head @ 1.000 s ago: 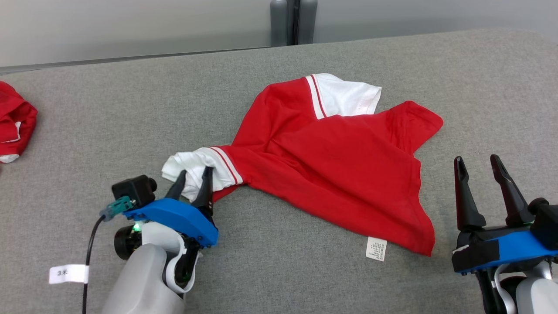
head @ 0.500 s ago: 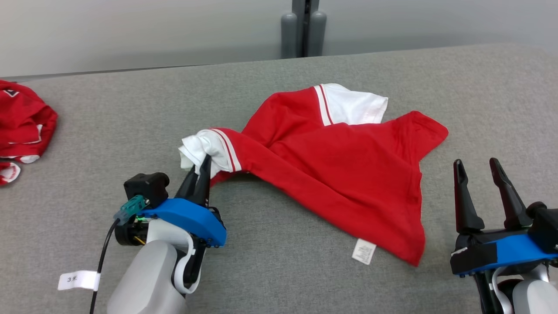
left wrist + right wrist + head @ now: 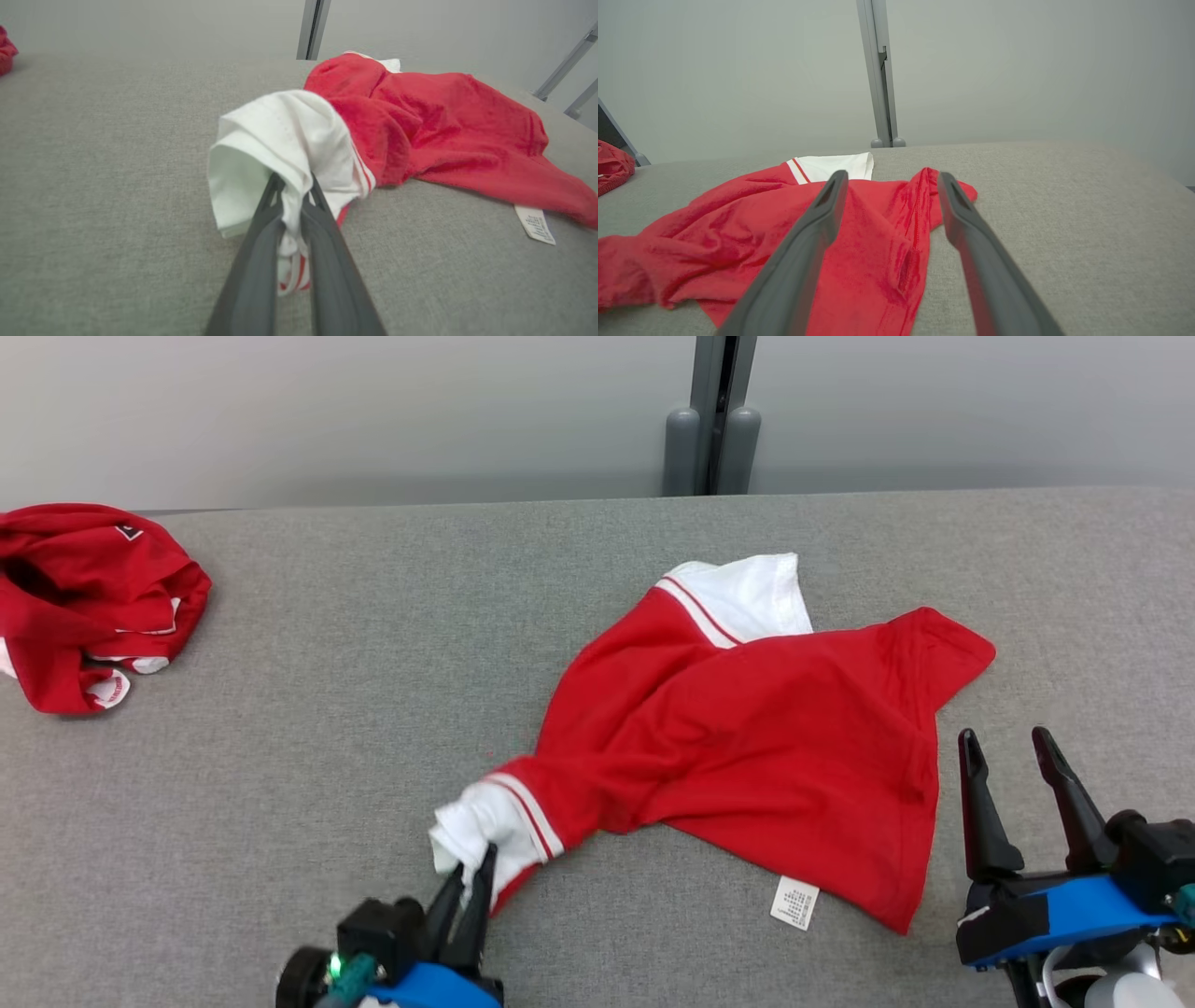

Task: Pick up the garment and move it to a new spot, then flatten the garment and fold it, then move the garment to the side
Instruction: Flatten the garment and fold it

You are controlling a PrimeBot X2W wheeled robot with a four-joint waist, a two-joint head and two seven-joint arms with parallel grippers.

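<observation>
We saw a red cotton shirt with white sleeves (image 3: 747, 737) lying crumpled on a grey fabric-covered bench (image 3: 327, 756), a little right of the middle in the head view. The left pincer (image 3: 472, 862), at the bottom edge of that view, was closed on the bunched near white sleeve (image 3: 476, 821), its two dark fingers pressed together with white cloth caught between them. In the left wrist view the cloth folded over the fingertips. From the grip the shirt's red body fanned away to the right and toward the far side of the bench in loose folds. The far white sleeve (image 3: 747, 597) lay flat at the shirt's far edge. A small white care label (image 3: 794, 903) stuck out from the near hem and rested on the bench. The right pincer (image 3: 1004, 735) stood at the lower right, fingers spread apart and holding nothing, just beside the shirt's right edge; it did not touch the cloth. A second crumpled red garment (image 3: 84, 597) sat well apart at the bench's far left. Behind the bench stood a pale grey wall (image 3: 373, 411) with a grey upright post (image 3: 711, 420).
</observation>
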